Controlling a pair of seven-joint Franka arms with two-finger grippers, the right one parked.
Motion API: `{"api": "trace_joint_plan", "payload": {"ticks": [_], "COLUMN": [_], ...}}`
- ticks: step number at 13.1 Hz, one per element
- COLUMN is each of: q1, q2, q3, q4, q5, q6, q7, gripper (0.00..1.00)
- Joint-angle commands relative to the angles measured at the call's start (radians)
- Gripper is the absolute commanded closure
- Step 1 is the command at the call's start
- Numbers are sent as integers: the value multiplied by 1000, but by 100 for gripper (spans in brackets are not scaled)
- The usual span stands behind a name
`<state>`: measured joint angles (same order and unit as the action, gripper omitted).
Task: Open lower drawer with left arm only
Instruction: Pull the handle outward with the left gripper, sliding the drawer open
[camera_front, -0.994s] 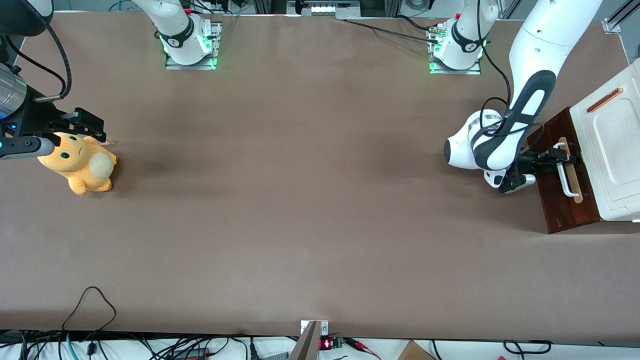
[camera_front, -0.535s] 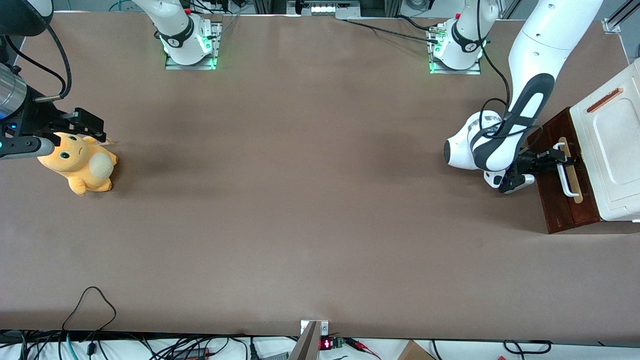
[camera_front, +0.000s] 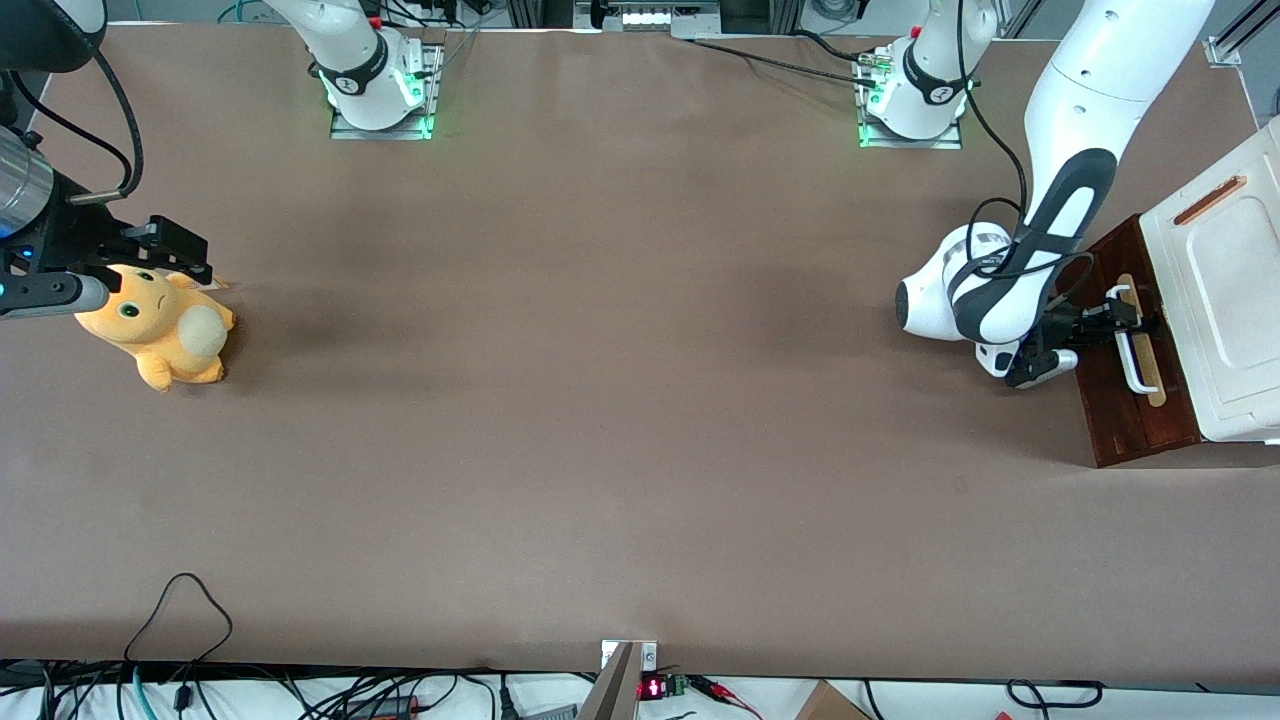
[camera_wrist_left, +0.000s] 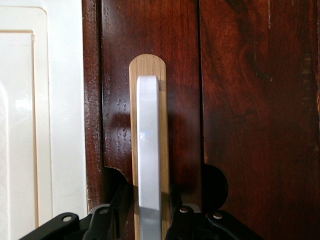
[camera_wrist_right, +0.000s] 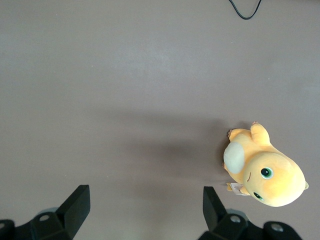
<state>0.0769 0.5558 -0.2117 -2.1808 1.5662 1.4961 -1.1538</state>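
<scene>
Straddling white handle, pincer unclenched at lower drawer front.

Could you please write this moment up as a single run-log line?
arm: left | gripper: straddling white handle, grip unclear | lower drawer: front seen, opening not judged | cabinet top: cream | plush toy: parked-arm end

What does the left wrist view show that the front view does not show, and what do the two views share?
Only the left wrist view shows, up close, the gripper with one finger on each side of the white bar handle, and the wood grain of the lower drawer.

Only the front view shows most of the left arm, the brown table, more of the cream-white cabinet top, and an orange plush toy toward the parked arm's end.

Both show the gripper at the handle, the pale wood strip under it, and the dark drawer front.
</scene>
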Motion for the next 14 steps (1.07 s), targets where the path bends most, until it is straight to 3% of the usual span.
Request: {"api": "trace_joint_plan", "payload": {"ticks": [1,4,6,11,14], "q1": [9,9,9,-9,-45], "q2": [6,10,10,3,-2], "q3": [-2,-2,-2,-24,-99], "q4": [-4,-2,-2,4,24], "q5": [23,23,23,20,-14], "q6": [-3,-2,-2,-5,-5], "q7": [-17,-20,-20,-17,0], "gripper": [83,96,99,100,100]}}
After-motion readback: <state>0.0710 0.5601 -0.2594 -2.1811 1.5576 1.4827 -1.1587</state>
